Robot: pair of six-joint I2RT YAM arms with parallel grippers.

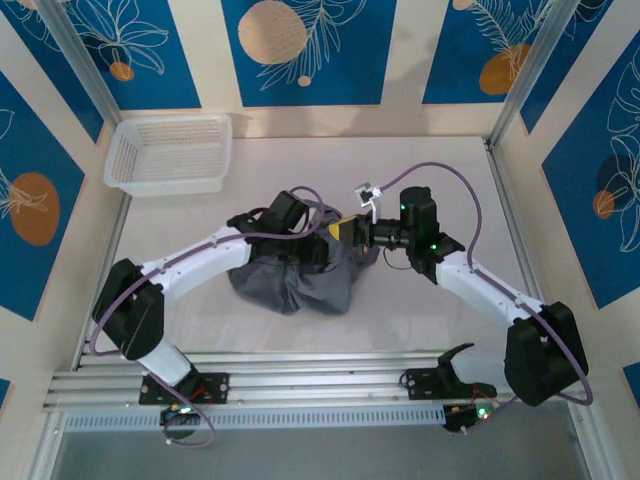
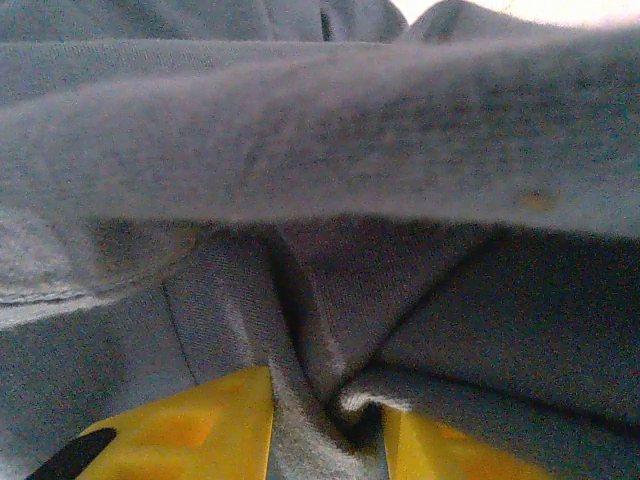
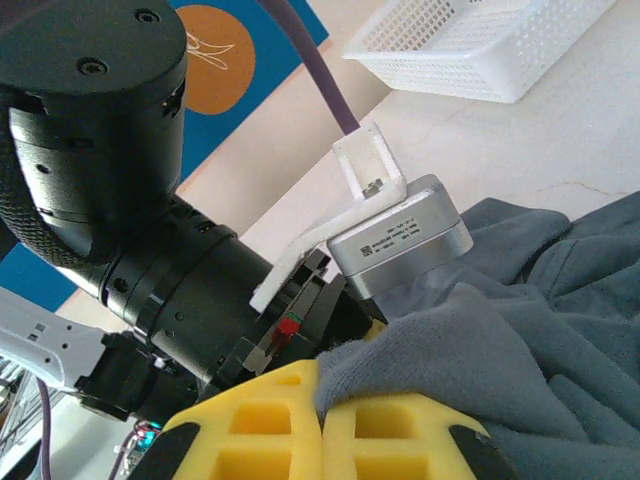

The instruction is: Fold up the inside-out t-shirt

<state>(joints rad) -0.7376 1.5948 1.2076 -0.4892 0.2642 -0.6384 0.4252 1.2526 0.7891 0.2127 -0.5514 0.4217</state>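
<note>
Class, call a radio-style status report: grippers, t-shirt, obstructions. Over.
Left gripper closing on t-shirt fold. Right gripper shut on its edge. Shirt bunched mid-table, unfolded. Basket far left, apart.

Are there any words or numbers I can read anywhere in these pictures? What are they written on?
Label on the silver box mounted on the left arm: a few lines of tiny print, too small to read.
Nothing else has writing: the grey t-shirt, the white basket and the blue wall panels show no words or numbers, only drawn leaves and circles.
</note>
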